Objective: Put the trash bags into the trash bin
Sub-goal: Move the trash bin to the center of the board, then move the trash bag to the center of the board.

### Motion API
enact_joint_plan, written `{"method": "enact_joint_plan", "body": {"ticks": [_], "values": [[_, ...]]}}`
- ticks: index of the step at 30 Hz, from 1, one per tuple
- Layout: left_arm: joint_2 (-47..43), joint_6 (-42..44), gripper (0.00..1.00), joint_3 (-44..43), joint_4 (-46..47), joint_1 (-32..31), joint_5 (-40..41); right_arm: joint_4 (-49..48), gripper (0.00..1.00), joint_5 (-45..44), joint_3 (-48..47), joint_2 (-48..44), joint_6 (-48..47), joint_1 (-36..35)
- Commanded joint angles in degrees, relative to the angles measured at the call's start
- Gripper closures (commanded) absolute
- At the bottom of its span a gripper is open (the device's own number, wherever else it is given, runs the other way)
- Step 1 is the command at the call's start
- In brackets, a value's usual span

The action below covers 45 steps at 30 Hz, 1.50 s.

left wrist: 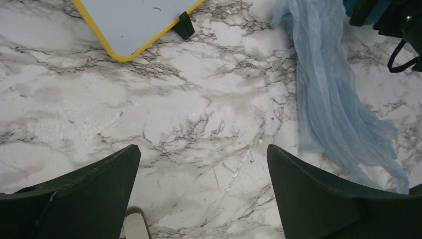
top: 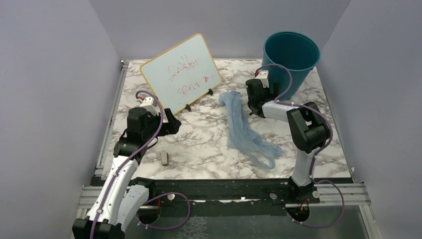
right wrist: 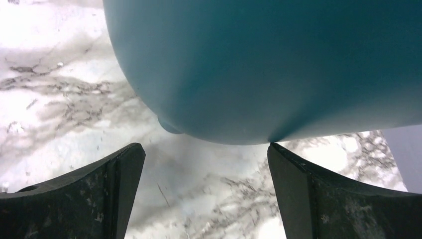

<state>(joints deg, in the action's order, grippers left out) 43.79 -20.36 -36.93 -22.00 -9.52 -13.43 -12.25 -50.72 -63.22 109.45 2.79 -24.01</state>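
pale lilac walls (top: 45,74), marbled table (top: 199,144)

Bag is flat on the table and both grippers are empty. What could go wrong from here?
1. The right gripper, jaws open, sits close to the trash bin's wall; a swing could shove or tip it.
2. The trash bag lies long and thin on the table; one pinch may leave a tail hanging outside the rim.
3. The whiteboard stands beside the bag's far end; a reach there could knock it.
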Motion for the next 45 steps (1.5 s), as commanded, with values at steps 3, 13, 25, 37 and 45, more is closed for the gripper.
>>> {"method": "enact_joint_plan", "body": {"ticks": [3,13,25,37,45], "values": [[0.2,-0.21,0.01,0.56,0.9,-0.33,0.14,0.35,0.0,10.37,-7.76,4.65,-0.54,5.15],[5.09,0.49,0.01,1.73,5.35,-0.33,-14.76,24.61,0.0,37.35,-6.52,-10.37,7.26,4.99],[13.65,-19.37,0.04,12.54,15.87,-17.3,-6.21,24.87,0.0,65.2,11.91,-33.53,16.03,4.62],[14.35,-27.14,0.05,16.84,9.32,-19.13,21.12,33.04,0.0,74.35,17.82,-40.05,18.68,3.46],[10.22,-32.59,0.01,16.58,-0.94,-19.09,32.25,41.51,0.0,67.73,14.08,-39.38,13.19,2.55]]}}
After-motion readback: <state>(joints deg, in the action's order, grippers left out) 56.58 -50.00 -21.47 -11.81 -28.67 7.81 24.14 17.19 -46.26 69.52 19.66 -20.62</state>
